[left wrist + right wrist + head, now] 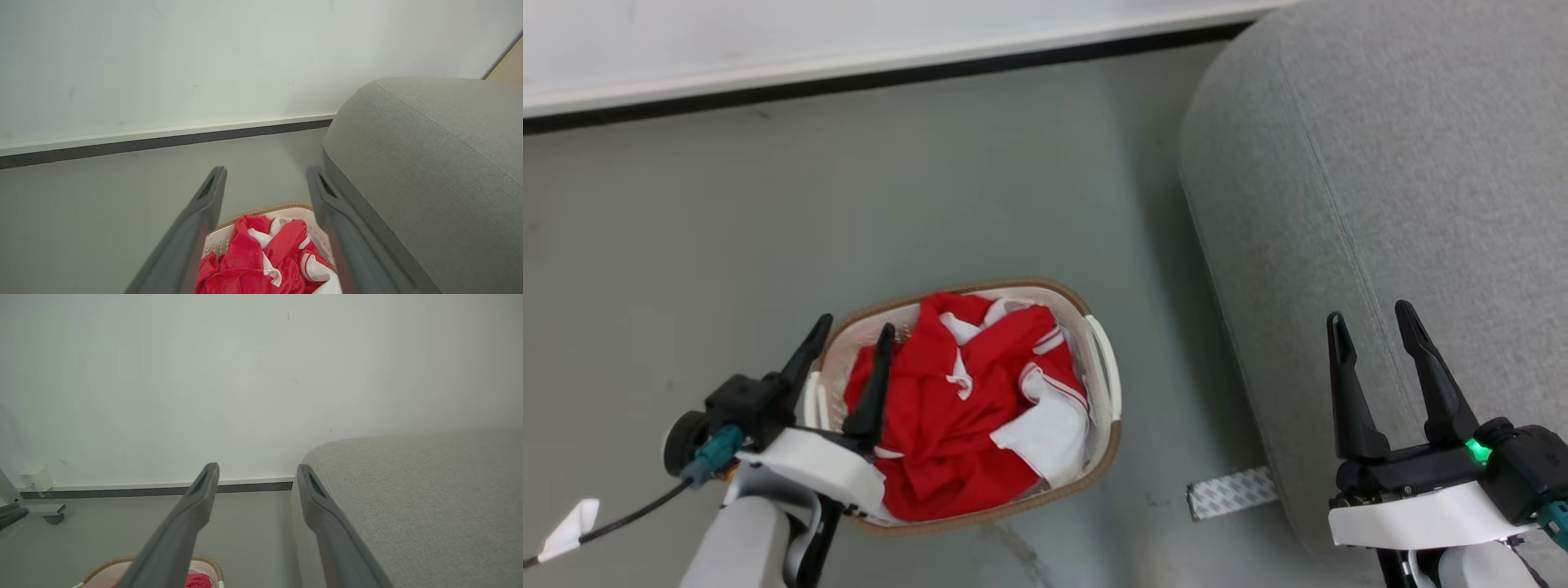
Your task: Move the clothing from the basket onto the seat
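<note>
Red clothing [964, 408] with white collars and cuffs fills the oval cream basket [1104, 359], which stands on the grey floor left of the seat. My left gripper [854, 328] hovers open over the basket's left rim, nothing between its fingers. In the left wrist view the clothing [261, 261] lies below and between the open left gripper [265, 173]. The light grey seat [1388, 180] takes up the right side. My right gripper [1372, 314] stands open over the seat's near edge, empty. The right wrist view shows the open right gripper [257, 469], the seat [416, 490] and the basket [210, 565] low down.
A white wall with a dark baseboard [849, 77] runs along the far side. A patterned white strip [1232, 493] lies on the floor at the seat's foot. A cable and white tag [572, 527] hang by my left arm. A grey metal foot [45, 512] stands at far left.
</note>
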Tool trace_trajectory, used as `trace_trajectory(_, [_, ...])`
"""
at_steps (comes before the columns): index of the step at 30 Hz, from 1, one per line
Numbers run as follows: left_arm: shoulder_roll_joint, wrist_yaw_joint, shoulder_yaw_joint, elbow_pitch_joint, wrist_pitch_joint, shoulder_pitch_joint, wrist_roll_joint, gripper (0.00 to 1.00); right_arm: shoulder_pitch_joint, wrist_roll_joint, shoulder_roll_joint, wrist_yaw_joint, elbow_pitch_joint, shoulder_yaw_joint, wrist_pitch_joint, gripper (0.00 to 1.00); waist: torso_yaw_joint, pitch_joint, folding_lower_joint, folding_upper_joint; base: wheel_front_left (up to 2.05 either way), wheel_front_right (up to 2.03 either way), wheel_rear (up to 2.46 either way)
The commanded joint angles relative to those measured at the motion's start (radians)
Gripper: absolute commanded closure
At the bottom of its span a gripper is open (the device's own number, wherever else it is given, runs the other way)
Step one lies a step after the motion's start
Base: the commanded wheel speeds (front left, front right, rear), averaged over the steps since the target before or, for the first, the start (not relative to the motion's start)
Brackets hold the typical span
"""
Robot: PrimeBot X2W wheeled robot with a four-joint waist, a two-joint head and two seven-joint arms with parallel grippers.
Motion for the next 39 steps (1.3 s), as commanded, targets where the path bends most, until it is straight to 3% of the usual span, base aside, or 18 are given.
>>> trace_trajectory(1, [0.022,0.002,-0.021,0.024,0.000,-0.029,-0.013,0.00,-0.018,0.011,-0.003,-0.002,-0.011,0.005,0.000,0.00,-0.045,0.051,-0.0002,0.0000,0.00,0.00,0.00])
trace_trajectory(7, [0.071,0.002,-0.089,0.130,0.012,-0.094,-0.052,0.00,-0.034,0.032,-0.003,-0.002,-0.031,0.026,0.000,0.00,-0.088,0.108,-0.0002,0.0000,0.00,0.00,0.00])
trace_trajectory(21, [0.158,0.002,-0.312,0.401,0.256,-0.310,-0.180,0.00,-0.067,0.091,-0.003,-0.002,-0.099,0.046,0.000,0.00,-0.175,0.240,-0.0002,0.0000,0.00,0.00,0.00])
trace_trajectory(29, [0.223,0.002,-0.392,0.545,0.332,-0.420,-0.178,0.00,-0.078,0.145,-0.003,-0.002,-0.115,0.070,0.000,0.00,-0.241,0.312,-0.0002,0.0000,0.00,0.00,0.00])
trace_trajectory(39, [0.233,0.002,-0.513,0.650,0.392,-0.515,-0.196,0.00,-0.060,0.185,-0.002,-0.002,-0.138,0.064,0.000,0.00,-0.268,0.380,-0.0002,0.0000,0.00,0.00,0.00])
